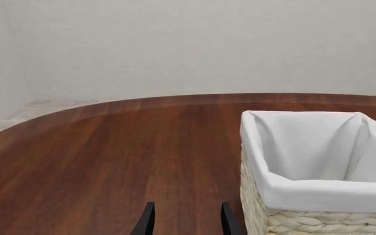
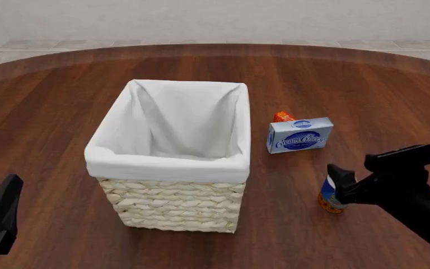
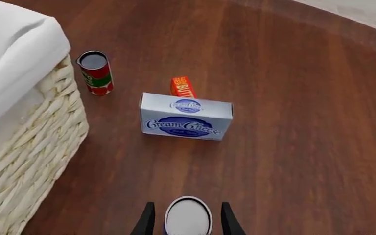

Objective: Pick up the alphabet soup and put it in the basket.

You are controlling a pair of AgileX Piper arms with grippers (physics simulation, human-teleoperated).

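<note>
The alphabet soup is a small can with a silvery top. It stands upright between the fingers of my right gripper, which is open with a narrow gap on each side. In the front view the can shows its blue and orange label at the table's right front, partly hidden by the right gripper. The basket, cream wicker with a white liner, stands in the middle, well to the can's left. My left gripper is open and holds nothing, low beside the basket; in the front view it is at the near left.
A blue-and-white cream cheese box lies right of the basket, with a small orange-red item just behind it. The right wrist view also shows the box and a red and green can standing close to the basket's wicker side.
</note>
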